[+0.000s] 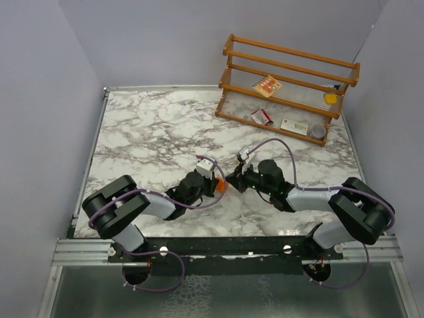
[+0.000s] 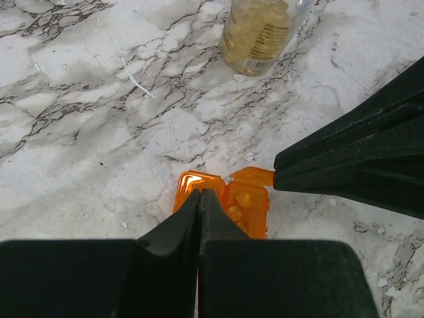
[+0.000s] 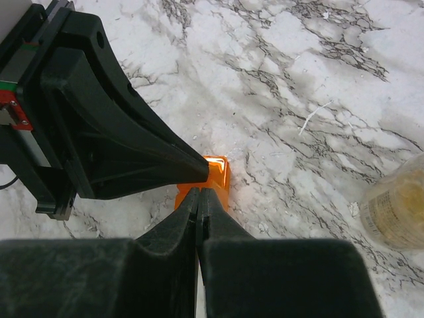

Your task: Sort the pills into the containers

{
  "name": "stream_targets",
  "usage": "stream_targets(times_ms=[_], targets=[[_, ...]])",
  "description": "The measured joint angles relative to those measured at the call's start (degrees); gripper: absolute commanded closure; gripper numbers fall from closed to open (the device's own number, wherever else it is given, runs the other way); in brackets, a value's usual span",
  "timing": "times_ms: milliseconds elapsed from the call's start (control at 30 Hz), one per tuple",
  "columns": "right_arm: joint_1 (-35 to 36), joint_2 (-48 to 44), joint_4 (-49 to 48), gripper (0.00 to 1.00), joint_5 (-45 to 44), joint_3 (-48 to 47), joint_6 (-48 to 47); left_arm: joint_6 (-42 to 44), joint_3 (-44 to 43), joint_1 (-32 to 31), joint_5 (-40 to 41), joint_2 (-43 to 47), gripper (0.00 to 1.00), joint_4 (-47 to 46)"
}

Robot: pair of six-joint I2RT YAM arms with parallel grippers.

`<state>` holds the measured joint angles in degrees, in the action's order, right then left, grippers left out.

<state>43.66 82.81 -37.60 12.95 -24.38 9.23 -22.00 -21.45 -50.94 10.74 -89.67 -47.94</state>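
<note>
A tiny orange box (image 2: 255, 215) lies open on the marble, lid (image 2: 192, 182) flat beside a tray holding a few pills (image 2: 243, 198). My left gripper (image 2: 201, 193) is shut, its tips resting over the seam between lid and tray. My right gripper (image 3: 200, 192) is shut too, and its tips meet the box (image 3: 220, 177) from the opposite side. In the left wrist view the right gripper's fingers (image 2: 291, 169) touch the tray's far corner. A clear jar (image 2: 262, 30) of tan-yellow pills stands beyond the box; the right wrist view shows the jar (image 3: 397, 212) at its right edge. In the top view both grippers meet at the box (image 1: 222, 185).
A wooden rack (image 1: 291, 79) stands at the back right with red-and-white packets (image 1: 267, 86), a grey round tin (image 1: 317, 131) and a small yellow item (image 1: 330, 98). The marble table (image 1: 146, 139) has walls on three sides.
</note>
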Motion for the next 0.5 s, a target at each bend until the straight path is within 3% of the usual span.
stream_targets(times_ms=[500], targets=[[0.7, -4.1, -0.9, 0.99, -0.2, 0.0, -0.6, -0.2, 0.3, 0.0, 0.0, 0.3, 1.0, 0.0]])
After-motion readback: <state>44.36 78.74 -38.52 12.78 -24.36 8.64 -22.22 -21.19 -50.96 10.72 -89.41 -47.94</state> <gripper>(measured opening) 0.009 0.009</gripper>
